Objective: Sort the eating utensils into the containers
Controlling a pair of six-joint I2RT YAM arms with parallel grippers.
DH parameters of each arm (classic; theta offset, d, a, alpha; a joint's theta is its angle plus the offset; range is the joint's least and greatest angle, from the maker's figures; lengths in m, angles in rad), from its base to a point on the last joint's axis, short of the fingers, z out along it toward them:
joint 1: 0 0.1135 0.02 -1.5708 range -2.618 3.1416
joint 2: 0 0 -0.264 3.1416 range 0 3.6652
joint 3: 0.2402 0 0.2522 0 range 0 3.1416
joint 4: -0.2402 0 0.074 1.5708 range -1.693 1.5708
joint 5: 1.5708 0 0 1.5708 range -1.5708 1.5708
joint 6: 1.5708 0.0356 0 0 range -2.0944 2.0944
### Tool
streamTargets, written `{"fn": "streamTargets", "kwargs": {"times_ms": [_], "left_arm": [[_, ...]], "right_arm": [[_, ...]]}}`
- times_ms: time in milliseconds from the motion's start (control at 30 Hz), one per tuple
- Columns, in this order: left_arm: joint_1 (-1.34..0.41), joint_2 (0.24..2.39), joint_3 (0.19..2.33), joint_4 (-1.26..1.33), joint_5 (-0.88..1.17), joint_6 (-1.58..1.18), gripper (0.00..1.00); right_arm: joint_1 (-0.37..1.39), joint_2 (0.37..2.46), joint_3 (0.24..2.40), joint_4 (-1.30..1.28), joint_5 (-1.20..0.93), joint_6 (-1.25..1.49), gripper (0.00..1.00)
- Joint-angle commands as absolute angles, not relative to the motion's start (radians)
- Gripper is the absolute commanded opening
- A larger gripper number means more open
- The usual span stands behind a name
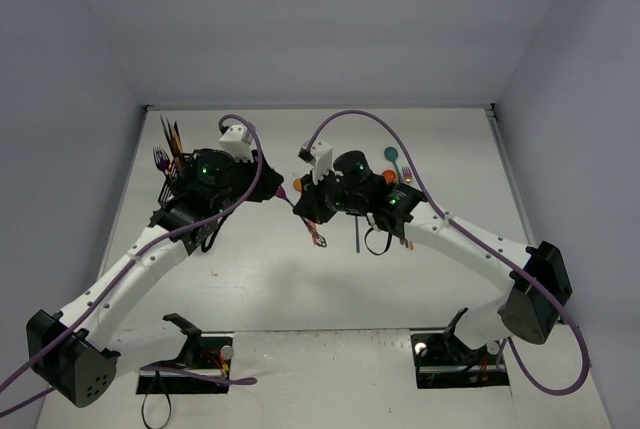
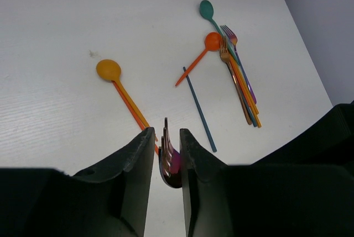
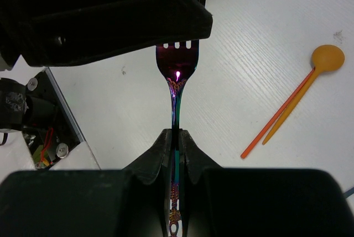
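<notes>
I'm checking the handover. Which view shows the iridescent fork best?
Right wrist: the iridescent fork runs up from the right gripper, neck and head plain, tine tips hidden under the left gripper. Left wrist shows only its head, edge-on between the fingers. Top external shows it small, partly covered by both grippers.

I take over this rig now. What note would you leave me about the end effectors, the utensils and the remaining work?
Right end effector: shut on the iridescent fork, at its handle.
Left end effector: fingers either side of the fork's head; grip unclear.
Caddy: far left, some sorted utensils upright in it.
To do: finish this fork; orange spoons, teal spoon, fork pile and teal stick lie on the table.
</notes>
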State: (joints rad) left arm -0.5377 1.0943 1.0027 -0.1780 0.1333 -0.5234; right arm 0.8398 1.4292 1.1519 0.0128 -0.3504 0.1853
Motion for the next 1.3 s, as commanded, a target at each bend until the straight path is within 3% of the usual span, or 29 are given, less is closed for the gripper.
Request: {"fn": "streamTargets", "kwargs": {"times_ms": [0, 100, 167, 367, 467, 733, 1000, 1267], "left_arm": [[-0.545, 1.100, 1.010, -0.059, 0.146, -0.509, 0.14], [-0.545, 1.095, 1.001, -0.053, 0.145, -0.501, 0.02], [-0.545, 1.088, 0.996, -0.051, 0.139, -0.487, 0.00], [-0.545, 1.037, 1.006, -0.100, 0.068, -0.358, 0.00], [-0.545, 1.002, 1.023, -0.142, -0.023, -0.238, 0.00], [-0.479, 0.999, 1.191, -0.271, -0.418, 0.161, 0.00], [-0.179, 1.057, 1.269, -0.214, -0.367, 0.296, 0.00], [-0.091, 1.184, 1.269, -0.088, -0.363, 0.342, 0.00]], "right_arm": [[0.847, 1.381, 1.157, 0.098, -0.369, 0.178, 0.00], [0.847, 1.382, 1.157, 0.100, -0.366, 0.177, 0.00], [0.847, 1.383, 1.156, 0.101, -0.363, 0.177, 0.03], [0.847, 1.371, 1.143, 0.098, -0.325, 0.181, 0.45], [0.845, 1.359, 1.137, 0.097, -0.295, 0.186, 0.55], [0.803, 1.264, 1.069, 0.059, -0.159, 0.187, 0.61], [0.688, 1.185, 0.958, 0.035, -0.194, 0.196, 0.64], [0.652, 1.165, 0.921, 0.030, -0.202, 0.192, 0.64]]}}
